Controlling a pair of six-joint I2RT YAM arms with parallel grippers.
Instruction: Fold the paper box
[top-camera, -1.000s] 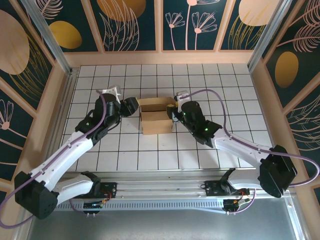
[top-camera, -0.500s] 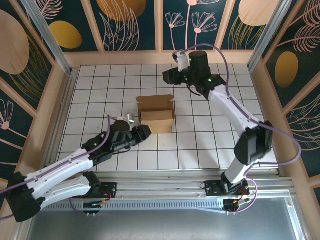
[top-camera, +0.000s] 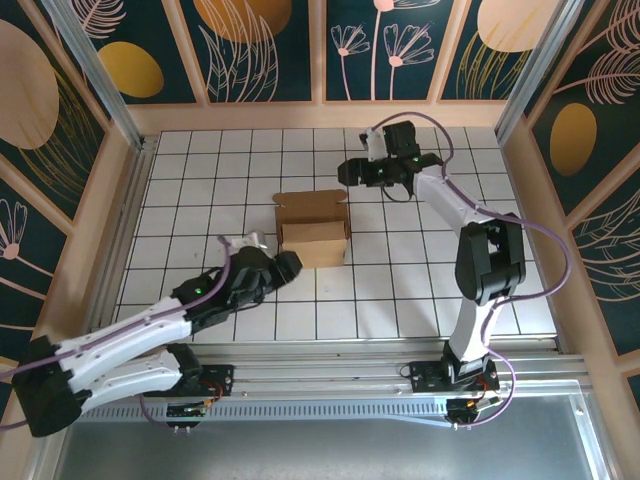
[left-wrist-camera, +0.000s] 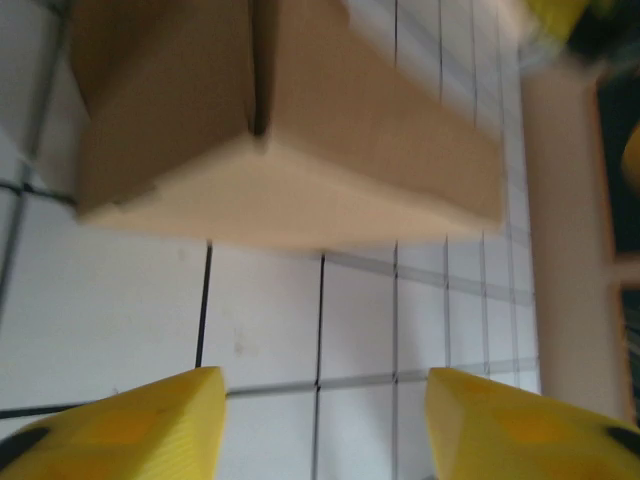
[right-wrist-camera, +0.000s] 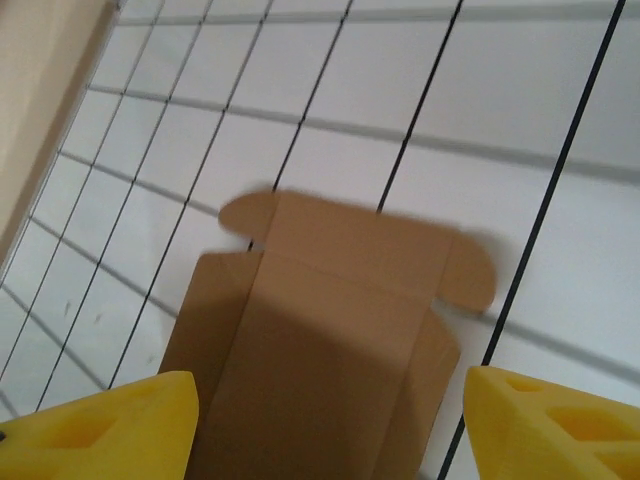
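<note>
L fingers (left-wrist-camera: 130, 430): spread apart, nothing between them, held well up over the white gridded tabletop (top-camera: 400, 290), just beside the near-left corner of the paper box (top-camera: 314, 230), not touching it. R fingers (right-wrist-camera: 100, 420): also released & empty, held up over the far side of the tabletop, apart from the box, angled down toward it. Box sits mid-tabletop, partly formed: closed plain brown body, far flap w/ two rounded tabs still open toward the back wall.
</note>
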